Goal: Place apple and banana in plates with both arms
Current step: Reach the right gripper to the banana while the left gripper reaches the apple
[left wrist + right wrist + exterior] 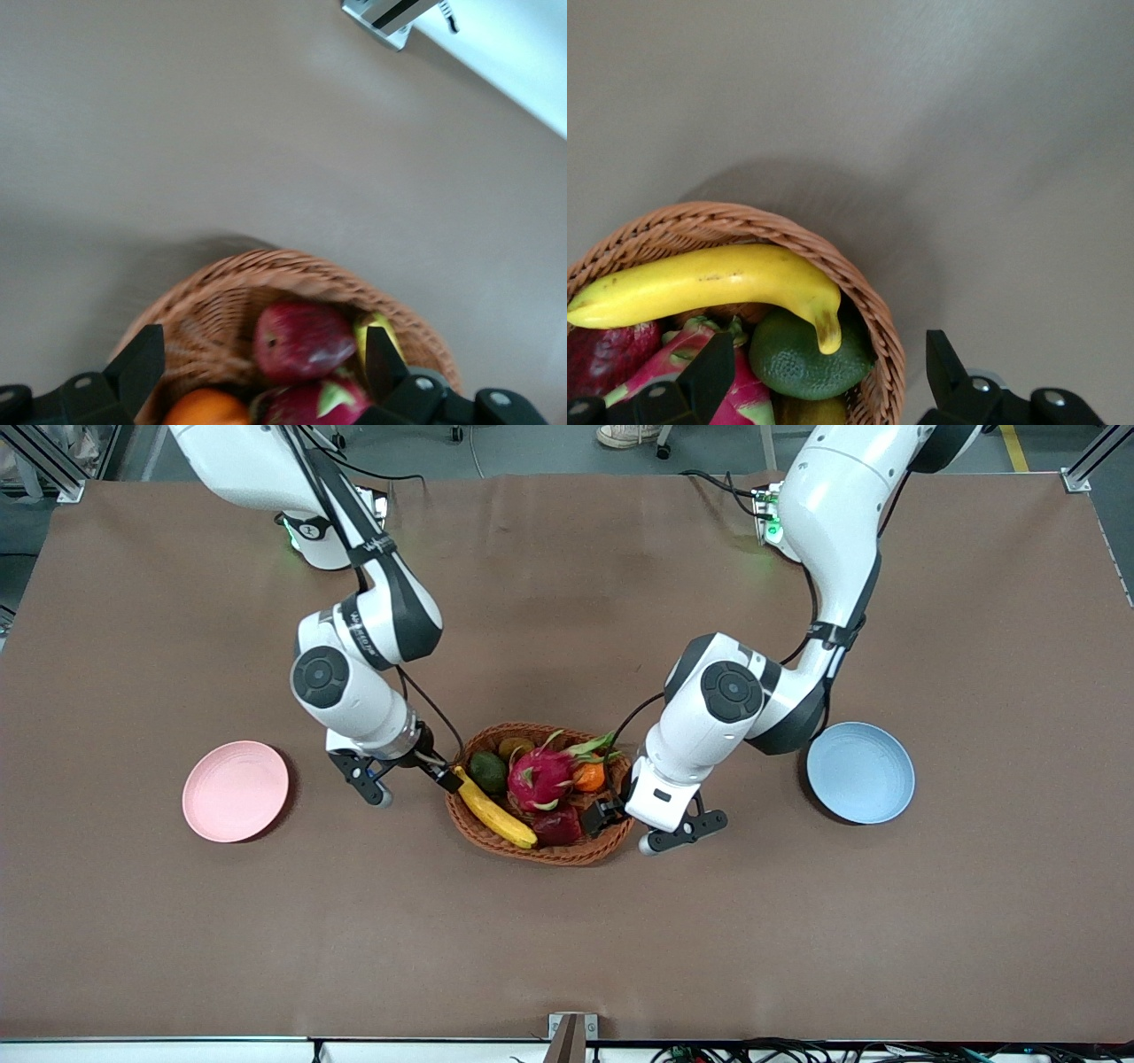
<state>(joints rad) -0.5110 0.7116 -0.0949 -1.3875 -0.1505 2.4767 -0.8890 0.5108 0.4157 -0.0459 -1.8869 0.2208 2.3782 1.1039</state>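
Observation:
The dark red apple (556, 828) lies in the wicker basket (567, 856), at its end nearest the front camera. The yellow banana (493, 810) lies along the basket's rim toward the right arm's end. My left gripper (605, 813) is open over the basket's rim beside the apple. In the left wrist view the apple (301, 338) sits between its spread fingers (142, 367). My right gripper (446, 776) is open at the banana's stem end (829, 335), straddling the basket rim (877, 323). The pink plate (236, 790) and the blue plate (860, 772) hold nothing.
The basket also holds a pink dragon fruit (540, 777), a small orange (588, 777) and a green fruit (487, 771). The pink plate lies toward the right arm's end of the brown table, the blue plate toward the left arm's end.

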